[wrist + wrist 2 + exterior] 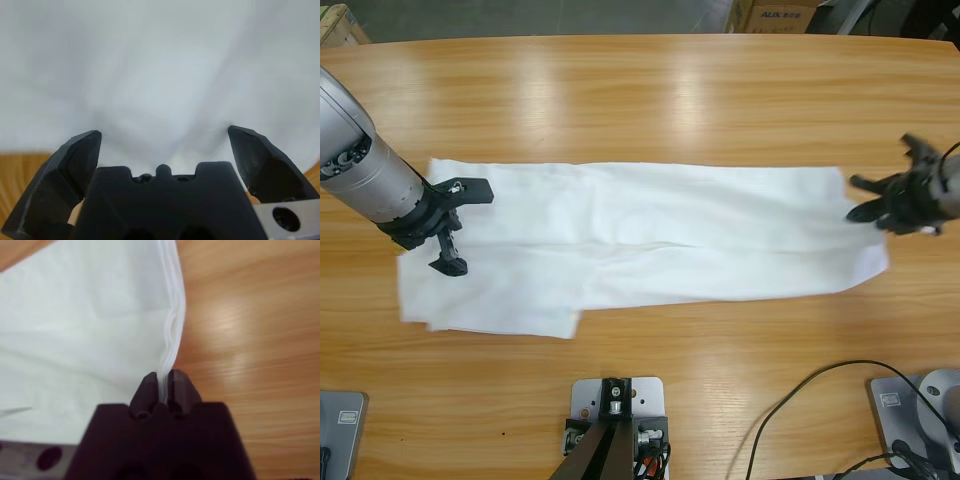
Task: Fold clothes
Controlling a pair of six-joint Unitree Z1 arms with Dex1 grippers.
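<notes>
The clothes (650, 240) are one white shirt, lying flat as a long folded strip across the wooden table (640, 90). My left gripper (465, 228) hovers over the strip's left end with its jaws wide open. In the left wrist view the white fabric (160, 65) fills the space beyond the open left gripper (165, 140), and nothing sits between its jaws. At the strip's right end, my right gripper (865, 198) meets the edge. The right wrist view shows the right gripper (162, 377) shut on the layered hem of the shirt (85, 325).
Bare wood (250, 340) lies to the right of the shirt's edge. Cardboard boxes (775, 15) stand beyond the table's far side. A black cable (800, 400) loops over the near right part of the table.
</notes>
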